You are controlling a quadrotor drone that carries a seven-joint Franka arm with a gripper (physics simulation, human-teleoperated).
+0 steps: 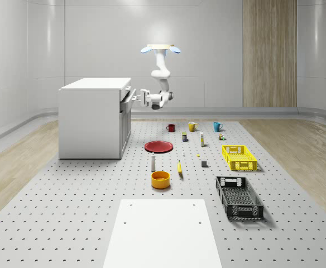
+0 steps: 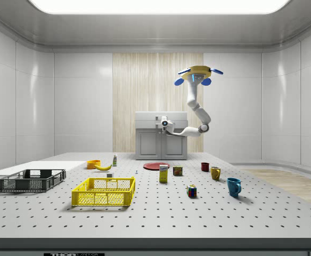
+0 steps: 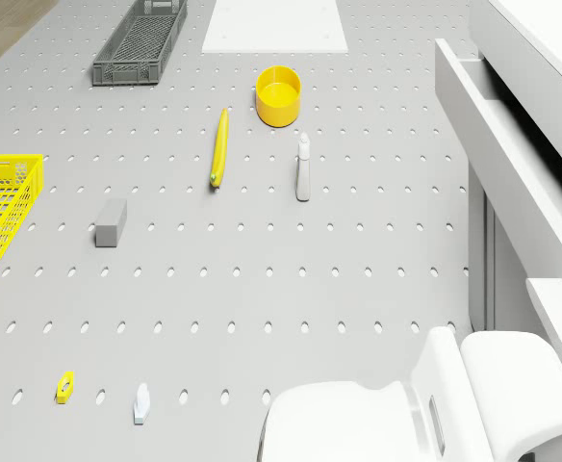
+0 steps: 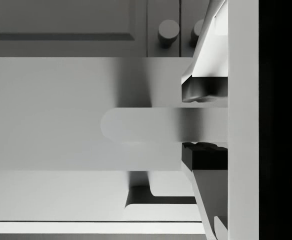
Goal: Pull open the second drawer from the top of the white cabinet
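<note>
The drone (image 1: 160, 49) hovered in the air beside the white cabinet (image 1: 93, 120), off the cabinet's front on the whole-scene view's right, above the perforated table (image 1: 85, 212). Its arm hung down and bent back toward the cabinet, bringing the gripper (image 1: 143, 95) level with the upper drawers. A drawer (image 1: 128, 96) near the cabinet's top stood pulled partway out. In the wrist view the two fingers (image 4: 204, 90) sat above and below the drawer's bar handle (image 4: 141, 125), closed narrowly around it, pads touching or nearly so. On the table in front of the cabinet lay a red plate (image 1: 159, 146), an orange bowl (image 1: 160, 179), a banana (image 1: 180, 168) and a small white bottle (image 1: 153, 162).
</note>
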